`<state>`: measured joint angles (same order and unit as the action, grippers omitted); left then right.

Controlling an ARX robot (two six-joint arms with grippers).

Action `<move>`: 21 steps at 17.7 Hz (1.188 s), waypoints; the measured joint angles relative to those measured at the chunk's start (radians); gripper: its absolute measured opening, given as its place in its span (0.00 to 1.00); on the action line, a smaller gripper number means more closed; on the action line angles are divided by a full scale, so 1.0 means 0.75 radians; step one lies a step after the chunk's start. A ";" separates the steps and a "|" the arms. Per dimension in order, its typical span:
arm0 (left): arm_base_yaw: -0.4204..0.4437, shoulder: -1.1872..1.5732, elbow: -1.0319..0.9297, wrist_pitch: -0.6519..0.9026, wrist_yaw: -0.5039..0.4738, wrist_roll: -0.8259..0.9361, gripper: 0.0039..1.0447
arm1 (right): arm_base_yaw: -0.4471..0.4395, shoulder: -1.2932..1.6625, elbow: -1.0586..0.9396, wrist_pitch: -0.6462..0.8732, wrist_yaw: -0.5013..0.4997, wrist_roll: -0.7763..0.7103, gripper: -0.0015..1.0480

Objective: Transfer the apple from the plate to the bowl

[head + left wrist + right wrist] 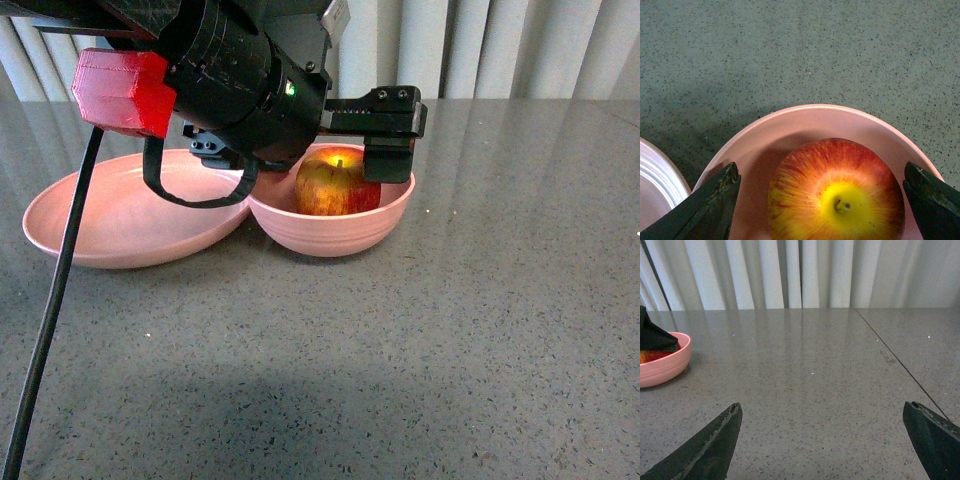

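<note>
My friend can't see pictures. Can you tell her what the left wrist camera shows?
A red and yellow apple sits in a pink bowl on a gray speckled table. The left gripper is open, one dark finger on each side, not touching it.

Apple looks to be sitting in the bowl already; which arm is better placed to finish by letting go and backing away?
Left. The left gripper is open around the apple in the bowl, so it probably only needs to lift clear. The right gripper is open over bare table, well away from the bowl.
</note>
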<state>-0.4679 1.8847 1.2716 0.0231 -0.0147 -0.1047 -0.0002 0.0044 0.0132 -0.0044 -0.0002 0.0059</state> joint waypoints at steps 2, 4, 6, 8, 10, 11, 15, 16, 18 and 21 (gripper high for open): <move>0.005 -0.012 0.000 0.010 0.000 0.000 0.94 | 0.000 0.000 0.000 0.000 0.000 0.000 0.94; 0.015 -0.073 -0.002 0.035 0.005 -0.001 0.94 | 0.000 0.000 0.000 0.000 0.000 0.000 0.94; 0.028 -0.190 -0.020 0.092 0.010 0.001 0.94 | 0.000 0.000 0.000 0.000 0.000 0.000 0.94; 0.053 -0.313 -0.059 0.168 0.009 0.003 0.94 | 0.000 0.000 0.000 0.000 0.000 0.000 0.94; 0.093 -0.452 -0.144 0.241 -0.004 0.002 0.94 | 0.000 0.000 0.000 -0.001 0.000 0.000 0.94; 0.121 -0.528 -0.197 0.270 -0.024 0.002 0.94 | 0.000 0.000 0.000 -0.001 0.000 0.000 0.94; 0.214 -0.759 -0.367 0.331 -0.062 0.011 0.94 | 0.000 0.000 0.000 0.000 0.000 0.000 0.94; 0.256 -0.853 -0.435 0.348 -0.080 0.025 0.94 | 0.000 0.000 0.000 -0.001 0.000 0.000 0.94; 0.310 -0.958 -0.506 0.344 -0.103 0.041 0.94 | 0.000 0.000 0.000 -0.001 0.000 0.000 0.94; 0.395 -1.189 -0.808 0.465 -0.222 0.112 0.62 | 0.000 0.000 0.000 -0.001 0.000 0.000 0.94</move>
<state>-0.1719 0.9932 0.6655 0.3721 -0.1814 -0.0208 -0.0002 0.0044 0.0132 -0.0048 -0.0002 0.0059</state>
